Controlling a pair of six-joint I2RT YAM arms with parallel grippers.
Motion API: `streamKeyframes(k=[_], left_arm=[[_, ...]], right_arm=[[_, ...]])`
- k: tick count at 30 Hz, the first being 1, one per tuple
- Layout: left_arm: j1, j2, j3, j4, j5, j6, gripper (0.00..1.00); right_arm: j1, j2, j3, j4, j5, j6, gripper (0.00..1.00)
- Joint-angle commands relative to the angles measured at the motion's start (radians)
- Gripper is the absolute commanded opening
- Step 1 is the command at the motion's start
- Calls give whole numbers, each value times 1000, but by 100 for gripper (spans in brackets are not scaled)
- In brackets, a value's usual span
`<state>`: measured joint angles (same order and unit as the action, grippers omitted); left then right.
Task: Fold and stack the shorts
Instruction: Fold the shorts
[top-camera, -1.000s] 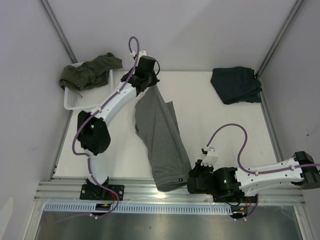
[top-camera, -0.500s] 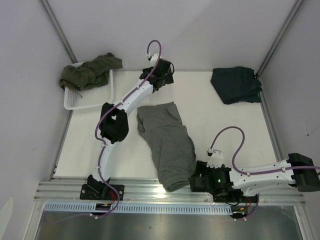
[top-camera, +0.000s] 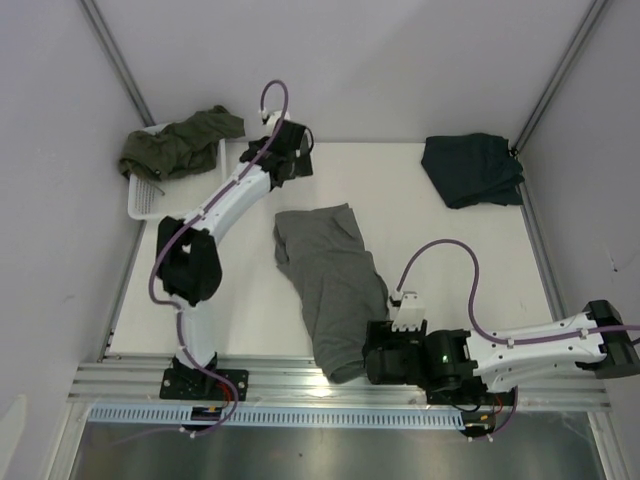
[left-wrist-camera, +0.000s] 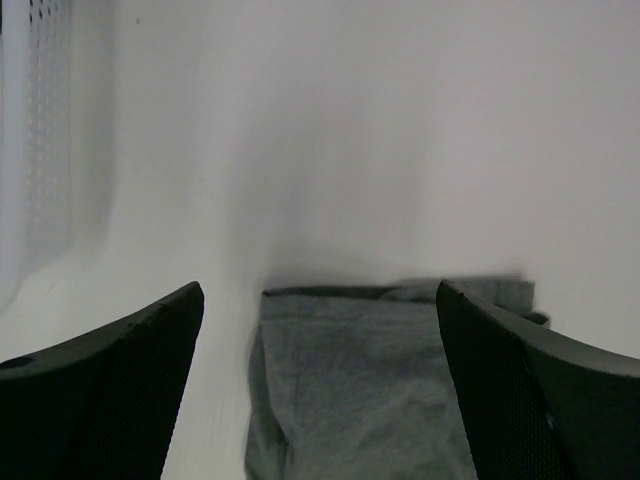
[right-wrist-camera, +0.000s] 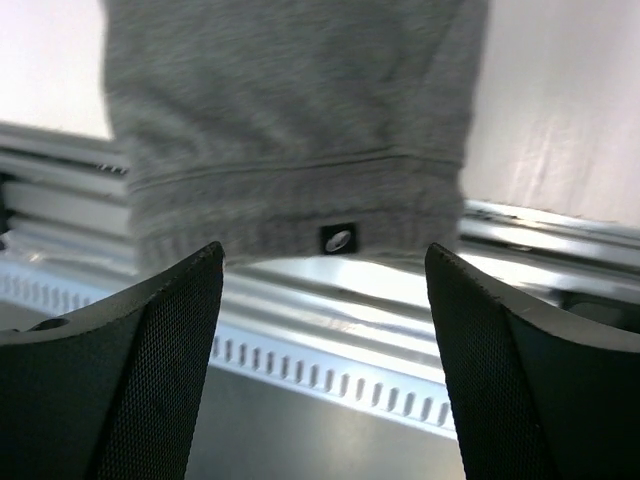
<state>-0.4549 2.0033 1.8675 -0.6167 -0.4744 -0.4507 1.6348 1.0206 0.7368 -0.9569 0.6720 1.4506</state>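
Note:
The light grey shorts (top-camera: 330, 285) lie spread along the table, their near hem hanging over the front rail. In the left wrist view the grey shorts (left-wrist-camera: 370, 380) lie below and ahead of my left gripper (left-wrist-camera: 320, 290), which is open and empty. My left gripper (top-camera: 290, 158) hovers behind the shorts' far end. My right gripper (top-camera: 372, 355) sits open just right of the near hem. From the right wrist, the hem's logo tag (right-wrist-camera: 338, 238) shows just beyond my open right gripper (right-wrist-camera: 322, 270). Dark navy shorts (top-camera: 470, 170) lie folded at the back right. Olive green shorts (top-camera: 180, 143) are heaped on the basket.
A white mesh basket (top-camera: 150, 205) stands at the back left, its wall also in the left wrist view (left-wrist-camera: 40, 150). A ribbed metal rail (top-camera: 270, 385) runs along the table's front edge, under the grey hem. Slanted frame posts rise at both back corners.
Both grippers opened and let go of the grey shorts. The far end dropped flat onto the table. My left arm swung right, then back left; my right gripper stayed near the hem.

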Motion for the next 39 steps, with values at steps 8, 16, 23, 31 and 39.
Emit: streamKeyframes(k=[8,16,23,31,39], left_arm=[[-54,-471,-631,281,195,-37,99],[-178,-797,-929,330,204,-79,99],[-258,-960,-1063,336,240,-75,99],[-334,-986,-1191,410,203,-109,99],[-334,-951,-1167,408,191,-105,99]], right_arm=[[145,-102,-77,191,53,382,99],[158,10,-131,286,69,681,100],[197,55,-146,250,146,950,100],[194,52,-255,279,270,1217,99],[48,36,-296,452,203,1025,98]])
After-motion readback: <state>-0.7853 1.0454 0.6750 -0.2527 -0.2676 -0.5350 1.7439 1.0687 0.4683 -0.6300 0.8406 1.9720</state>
